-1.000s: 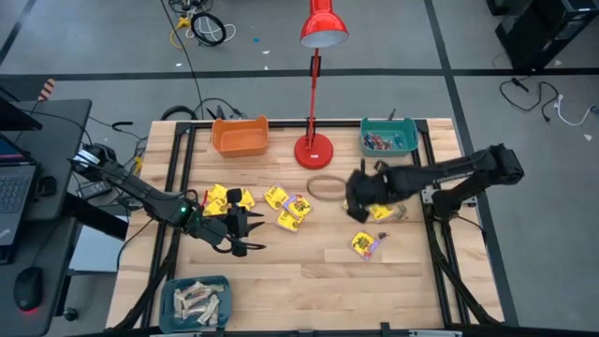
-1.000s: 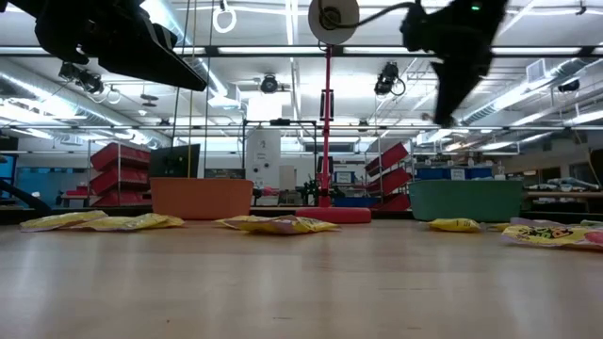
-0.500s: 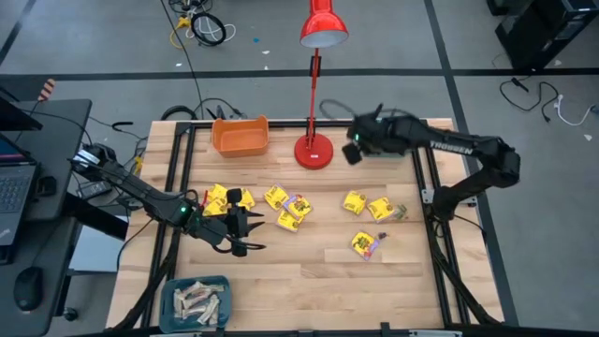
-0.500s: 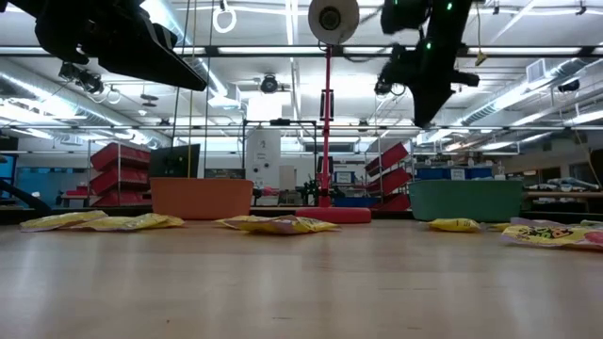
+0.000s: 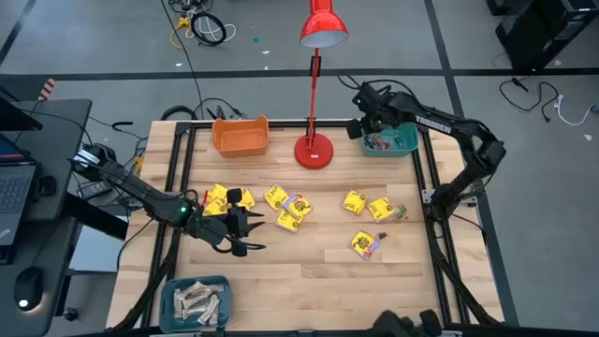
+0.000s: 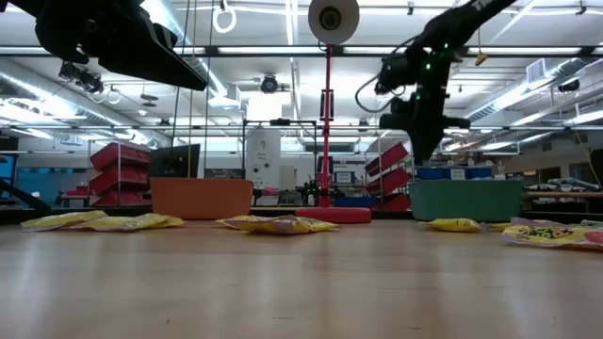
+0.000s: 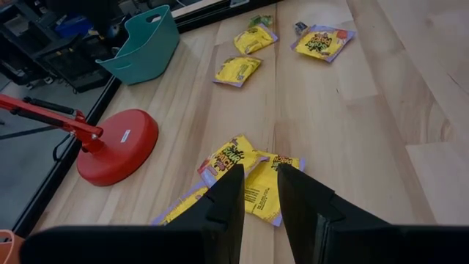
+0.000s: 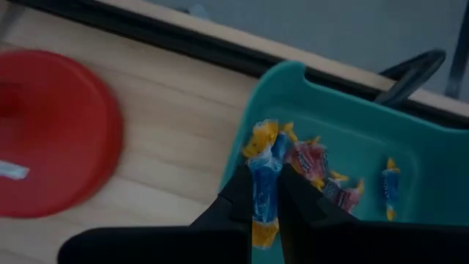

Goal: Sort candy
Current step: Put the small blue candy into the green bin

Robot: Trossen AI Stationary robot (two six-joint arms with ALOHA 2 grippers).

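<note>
One blue-yellow sweet (image 8: 265, 183) pinched between right fingers (image 8: 249, 192), seemingly above teal bin (image 8: 344, 125)

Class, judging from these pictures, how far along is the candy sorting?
Done: small sweets lie in the far teal bin, beige bars in the near bin. In hand: the right hand holds a blue sweet above that bin. Left: yellow packets on the table; orange bin looks empty.

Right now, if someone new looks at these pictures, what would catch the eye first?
Probably the red lamp at the table's far edge. Next, the right gripper pinching a blue and yellow candy over the teal bin at the far right. Yellow packets lie scattered mid-table.
</note>
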